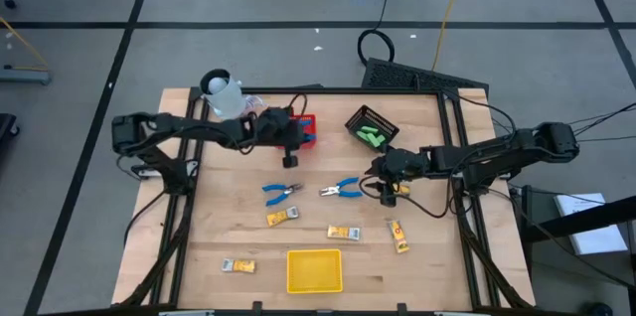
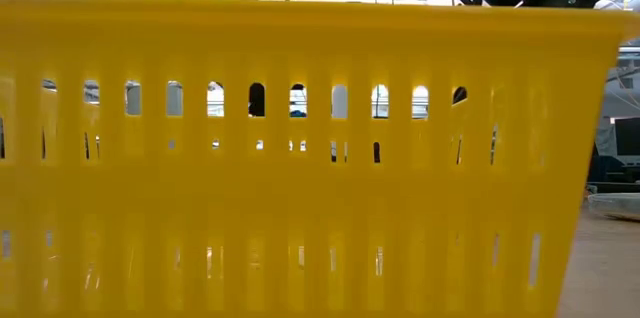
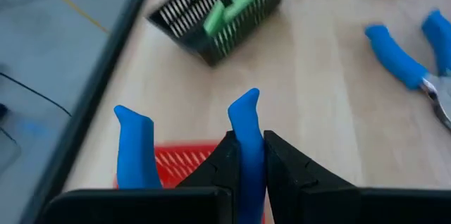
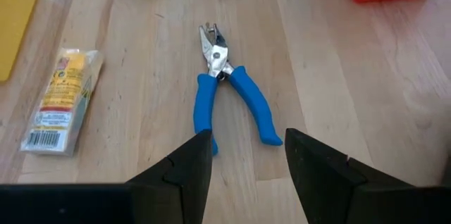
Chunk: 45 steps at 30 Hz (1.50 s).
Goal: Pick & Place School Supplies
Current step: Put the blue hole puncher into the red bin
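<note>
Pliers point(image 3: 246, 139) with blue handles sit clamped in the left gripper point(image 1: 290, 147), whose fingers point(image 3: 282, 175) are pressed tight on one handle while the other handle sticks up free beside it. The left arm reaches in from the left edge of the tabletop point(image 1: 417, 266) with its gripper just beside and above the red basket point(image 1: 306, 129).

The right arm stretches in from the right edge, its gripper point(image 1: 388, 182) low over the wood, pointing toward a second pair of pliers point(image 4: 229, 90). Its fingers point(image 4: 180, 171) stand apart and empty, straddling the ends of the handles without touching them.

Three blue-handled pliers show in all: one held, one point(image 1: 343, 189) before the right gripper, one point(image 1: 280, 193) lying free near mid-tabletop.

Four yellow-orange packets lie on the wood: one point(image 1: 282, 218) below the free pliers, one point(image 1: 344, 232) near the centre, one point(image 1: 398, 236) tilted toward the right, one point(image 1: 238, 265) at lower left. A fifth yellowish piece sits under the right gripper; I cannot tell what it is.

Green blocks point(image 1: 372, 137) lie together in the black basket point(image 1: 370, 117), which rests tilted; their count cannot be told.

One yellow tray point(image 1: 314, 270) sits at the front edge, and its slotted wall fills the low view.
</note>
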{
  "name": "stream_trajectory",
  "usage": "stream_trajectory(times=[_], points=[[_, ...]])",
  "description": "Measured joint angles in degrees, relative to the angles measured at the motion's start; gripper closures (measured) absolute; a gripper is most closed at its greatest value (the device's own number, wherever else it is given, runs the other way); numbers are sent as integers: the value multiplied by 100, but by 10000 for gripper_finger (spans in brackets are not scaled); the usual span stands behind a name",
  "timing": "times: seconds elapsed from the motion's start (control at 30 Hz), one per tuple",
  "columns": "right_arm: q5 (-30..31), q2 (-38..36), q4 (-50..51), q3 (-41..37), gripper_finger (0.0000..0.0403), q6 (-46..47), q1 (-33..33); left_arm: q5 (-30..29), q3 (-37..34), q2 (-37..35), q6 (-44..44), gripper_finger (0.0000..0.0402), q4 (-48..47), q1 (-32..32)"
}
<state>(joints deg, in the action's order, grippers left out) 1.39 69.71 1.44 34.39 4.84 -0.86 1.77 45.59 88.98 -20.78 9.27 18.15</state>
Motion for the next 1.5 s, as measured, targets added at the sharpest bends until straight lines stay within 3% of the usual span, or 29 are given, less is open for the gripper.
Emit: stream_trajectory(times=[0.27,0.6,0.87,1.03,1.27,1.5], points=[[2,0,-1,0,234,0,0,302,-4,495,-55,363,190,434],[0,0,7,0,234,0,0,292,1,755,249,362,155,510],[0,0,5,0,234,0,0,359,1,751,357,237,133,513],[0,0,5,0,234,0,0,370,1,751,442,185,156,588],[0,0,7,0,234,-19,0,375,1,379,416,158,463,665],[-6,0,5,0,234,-11,2,722,1,-615,673,156,124,540]])
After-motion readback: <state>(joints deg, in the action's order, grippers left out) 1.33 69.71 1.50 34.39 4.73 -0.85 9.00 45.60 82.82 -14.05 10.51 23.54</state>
